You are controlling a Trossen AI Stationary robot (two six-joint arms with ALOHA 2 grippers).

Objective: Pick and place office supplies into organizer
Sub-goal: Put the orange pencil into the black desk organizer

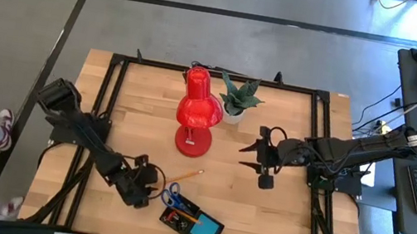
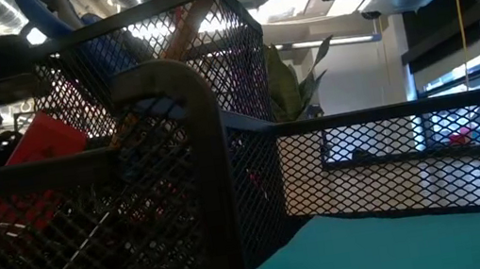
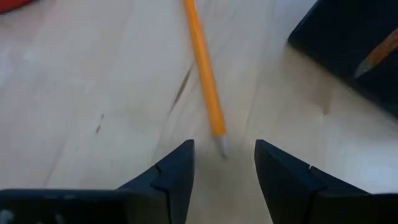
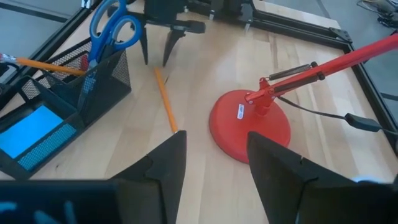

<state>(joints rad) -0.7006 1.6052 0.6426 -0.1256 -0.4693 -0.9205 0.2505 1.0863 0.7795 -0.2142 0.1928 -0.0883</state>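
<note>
One orange pencil (image 3: 203, 68) looks to be the last loose item: the left hand (image 3: 224, 165), fingers spread and empty, sits low over the counter (image 1: 279, 204) with the pencil's tip between them, the shaft running off toward two o'clock. Just beside it at about four o'clock, the organizer (image 1: 190, 221) already holds the blue-handled scissors (image 4: 111, 25), another pencil and the blue note pad (image 1: 208, 233), so I'd judge the job nearly finished. Over at three o'clock the right hand (image 1: 262, 161) waits, spread, near the red lamp (image 1: 198, 109).

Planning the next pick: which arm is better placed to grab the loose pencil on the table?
Left. The left gripper is open right at the pencil tip; the right gripper hangs farther off, beside the lamp.
</note>
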